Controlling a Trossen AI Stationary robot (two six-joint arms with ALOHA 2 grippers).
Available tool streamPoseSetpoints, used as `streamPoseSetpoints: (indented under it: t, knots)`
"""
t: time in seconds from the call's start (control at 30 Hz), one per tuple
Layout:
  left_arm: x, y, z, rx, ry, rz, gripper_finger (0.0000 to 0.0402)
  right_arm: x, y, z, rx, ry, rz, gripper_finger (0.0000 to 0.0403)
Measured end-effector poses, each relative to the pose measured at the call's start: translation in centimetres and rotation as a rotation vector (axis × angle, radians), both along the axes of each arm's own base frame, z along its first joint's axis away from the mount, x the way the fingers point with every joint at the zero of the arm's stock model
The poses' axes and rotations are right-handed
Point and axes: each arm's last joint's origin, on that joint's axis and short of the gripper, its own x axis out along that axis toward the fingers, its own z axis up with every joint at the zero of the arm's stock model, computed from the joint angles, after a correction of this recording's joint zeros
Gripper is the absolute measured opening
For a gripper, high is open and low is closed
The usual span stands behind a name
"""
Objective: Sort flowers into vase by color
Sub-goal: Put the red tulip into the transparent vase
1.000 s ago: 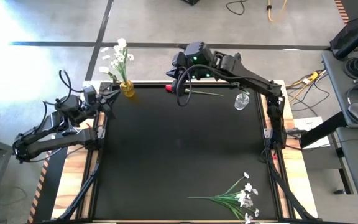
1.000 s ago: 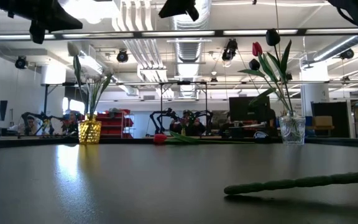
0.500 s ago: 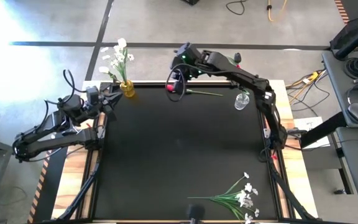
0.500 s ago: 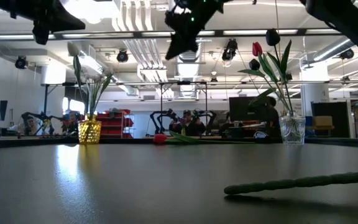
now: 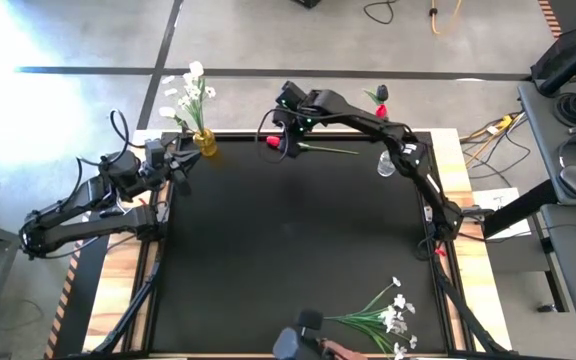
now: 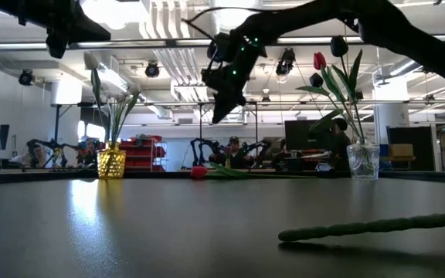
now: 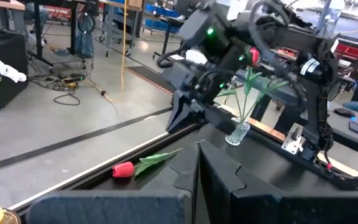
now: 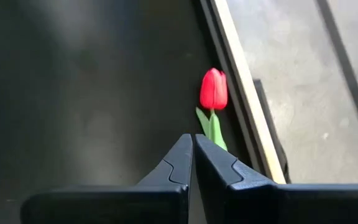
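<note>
A red tulip [image 5: 271, 142] lies flat on its side at the table's far edge, its stem [image 5: 333, 151] running toward the right; the low view shows its head [image 6: 198, 171]. My right gripper [image 8: 193, 140] is shut and hangs above the tulip [image 8: 214, 89], just over the stem behind the head, clear of the table [image 6: 216, 117]. My left gripper [image 7: 197, 150] is shut and waits at the table's far left [image 5: 182, 160]. A yellow vase [image 5: 205, 143] holds white flowers. A clear glass vase [image 5: 388, 162] holds red and dark tulips [image 6: 329, 55].
Leafy sprays of tiny white blossoms [image 5: 383, 315] lie at the near right corner, one stem [image 6: 369, 225] reaching toward the middle. A dark object [image 5: 298, 340] pokes in at the near edge. The wooden table rim [image 8: 244, 93] runs just beyond the tulip. The black mat's middle [image 5: 288, 240] is bare.
My right gripper has come down from high above the far edge and moved slightly nearer, turning to point mostly downward; it now hangs low over the flower. A dark object has entered at the table's near edge. The tulip has not moved.
</note>
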Motion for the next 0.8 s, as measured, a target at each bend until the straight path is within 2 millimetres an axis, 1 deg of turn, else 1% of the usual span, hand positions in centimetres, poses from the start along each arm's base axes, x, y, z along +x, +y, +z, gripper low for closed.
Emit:
streamPoseSetpoints:
  t: [0.33, 0.47, 0.67, 0.8]
  knots:
    - [0.0, 0.0, 0.0, 0.000, 0.001, -0.001, 0.0000, 0.0, -1.6, -3.4, 0.024, 0.088, -0.006, 0.0017]
    - [0.0, 0.0, 0.0, 0.000, 0.001, -0.001, 0.0000, 0.0, -2.1, -4.3, 0.020, 0.114, -0.018, 0.0048]
    - [0.1, 0.0, 0.0, -0.001, 0.001, -0.001, 0.0000, -0.2, -2.5, -4.8, 0.027, 0.120, -0.028, 0.0111]
    - [0.2, 0.1, 0.0, -0.002, 0.006, -0.001, 0.0000, -0.4, -2.6, -5.1, 0.036, 0.131, -0.033, 0.0133]
